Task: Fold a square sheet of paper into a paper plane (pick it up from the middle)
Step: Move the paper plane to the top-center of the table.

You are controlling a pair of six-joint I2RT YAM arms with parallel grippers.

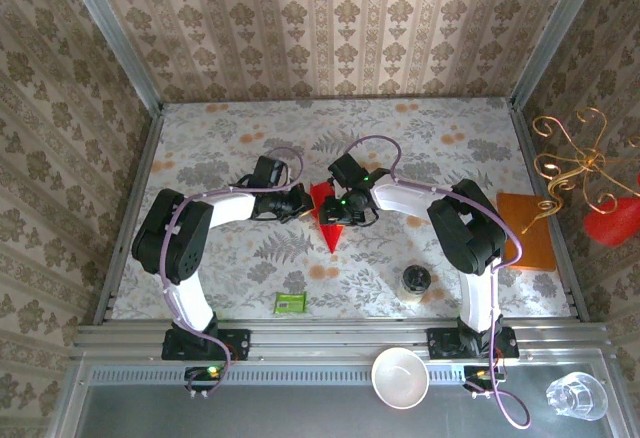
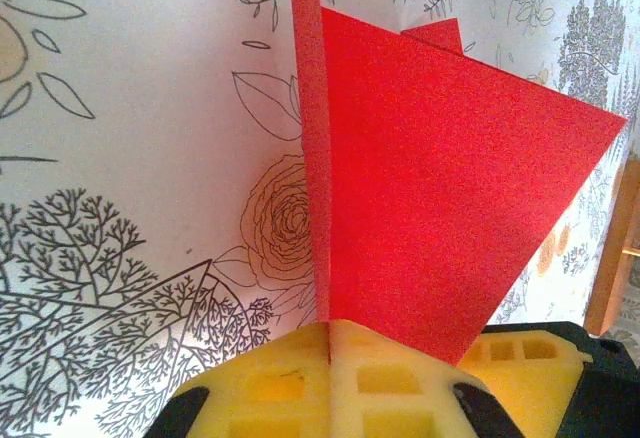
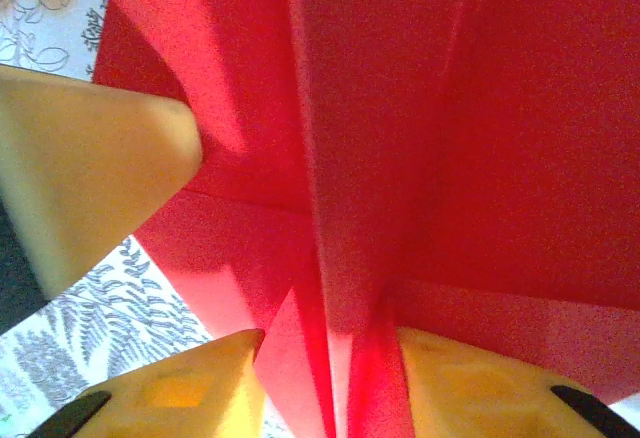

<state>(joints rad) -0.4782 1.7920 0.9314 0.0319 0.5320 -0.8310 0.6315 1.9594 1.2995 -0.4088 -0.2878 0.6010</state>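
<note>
The square sheet of paper (image 1: 324, 212) is bright red and creased into a pointed dart shape at the table's middle, tip toward the near edge. My left gripper (image 1: 303, 201) comes at it from the left. In the left wrist view the left gripper (image 2: 330, 326) is shut on the paper (image 2: 440, 188), pinching one upright layer while a wing spreads right. My right gripper (image 1: 338, 210) meets the paper from the right. Close up, the right gripper (image 3: 325, 343) has its yellow fingers (image 3: 190, 388) apart with the paper's centre folds (image 3: 400, 138) hanging loose between them.
An orange pad (image 1: 527, 230) lies at the right edge. A small green packet (image 1: 290, 303) and a jar (image 1: 415, 282) sit near the front. A white cup (image 1: 400, 376) and a glass (image 1: 575, 396) stand on the rail. A gold wire ornament (image 1: 570, 163) hangs right.
</note>
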